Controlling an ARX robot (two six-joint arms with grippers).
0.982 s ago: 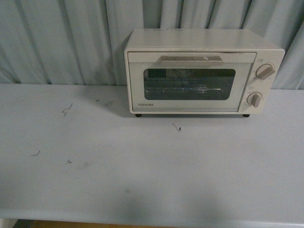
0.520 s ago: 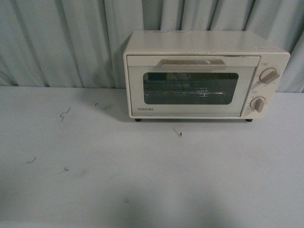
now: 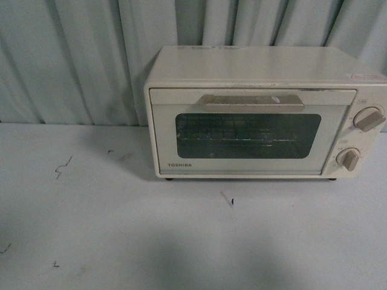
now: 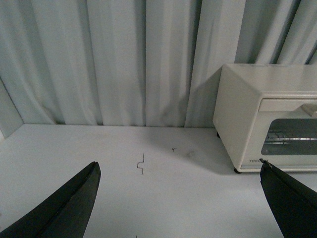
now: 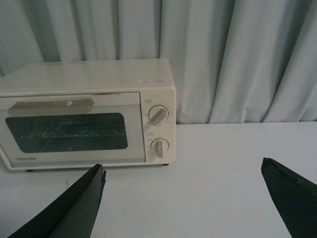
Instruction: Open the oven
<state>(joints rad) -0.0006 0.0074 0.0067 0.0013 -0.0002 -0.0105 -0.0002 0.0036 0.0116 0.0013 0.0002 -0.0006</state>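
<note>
- Front view puts the oven (image 3: 260, 115) in the upper right of the frame. It stands on the pale counter (image 3: 121, 229) with its back near the grey curtain (image 3: 72, 60), and its right end is cut off by the frame edge. Neither arm shows here.
- The door (image 3: 163, 139) is closed and faces the camera squarely. A wire rack (image 3: 230, 130) shows dimly behind the glass window (image 3: 248, 145).
- The oven's long axis runs left to right across the picture. The flat bar handle (image 3: 253, 103) lies along that same line at the top of the door. Two knobs, upper (image 3: 369, 119) and lower (image 3: 348, 159), sit one above the other at the right end.
- Handling, as a judgement:
  - The oven is a stiff metal box, likely light enough to slide or tip forward on its small feet (image 3: 171, 179) under a hard pull.
  - The door probably hinges at its lower edge and swings out and down.
  - The glass calls for a gentle, steady pull.
- The best hold looks like the middle of the handle, taken from above and drawn toward the camera. The bar seems smooth and may slip.
- In the left wrist view, the left tool (image 4: 179, 164) is spread wide and holds nothing. The oven is well apart from it.
- In the right wrist view, the right tool (image 5: 182, 164) is likewise spread and empty. The oven front lies ahead of it, not touched.
</note>
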